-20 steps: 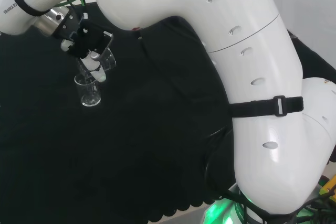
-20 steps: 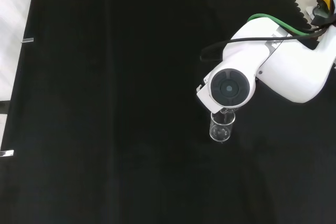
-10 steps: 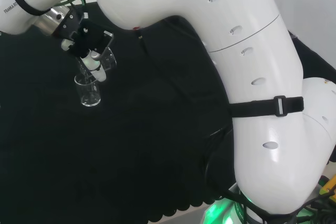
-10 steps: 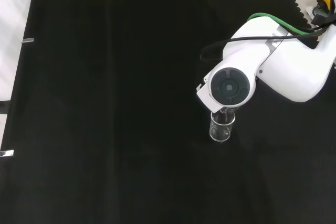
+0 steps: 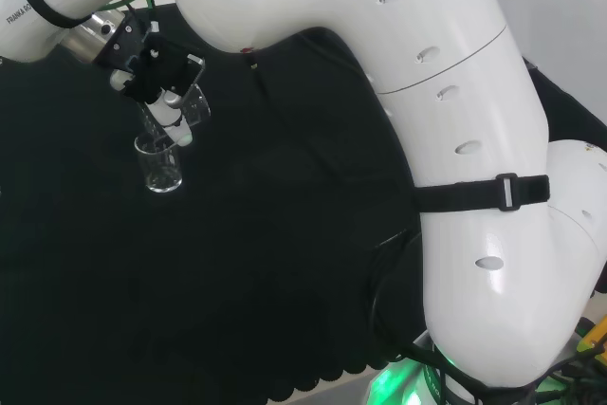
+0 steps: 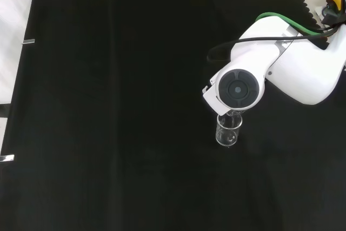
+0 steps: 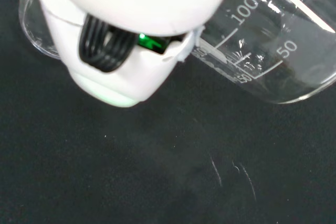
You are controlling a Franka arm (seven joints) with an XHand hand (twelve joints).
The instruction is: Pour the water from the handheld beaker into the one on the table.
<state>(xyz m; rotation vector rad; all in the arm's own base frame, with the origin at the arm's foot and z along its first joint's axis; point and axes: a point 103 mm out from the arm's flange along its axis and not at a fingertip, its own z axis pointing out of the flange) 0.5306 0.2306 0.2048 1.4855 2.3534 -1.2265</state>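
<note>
Clear beakers: one held, one standing.

beaker wrist view | white scale marks: 100, 50, second 50 lower | arm link print: too small to read

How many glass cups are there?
2. One beaker stands on the black cloth. The other beaker is held tilted in the hand, right above the standing one. I see no others, though clear glass is hard to spot.
</note>
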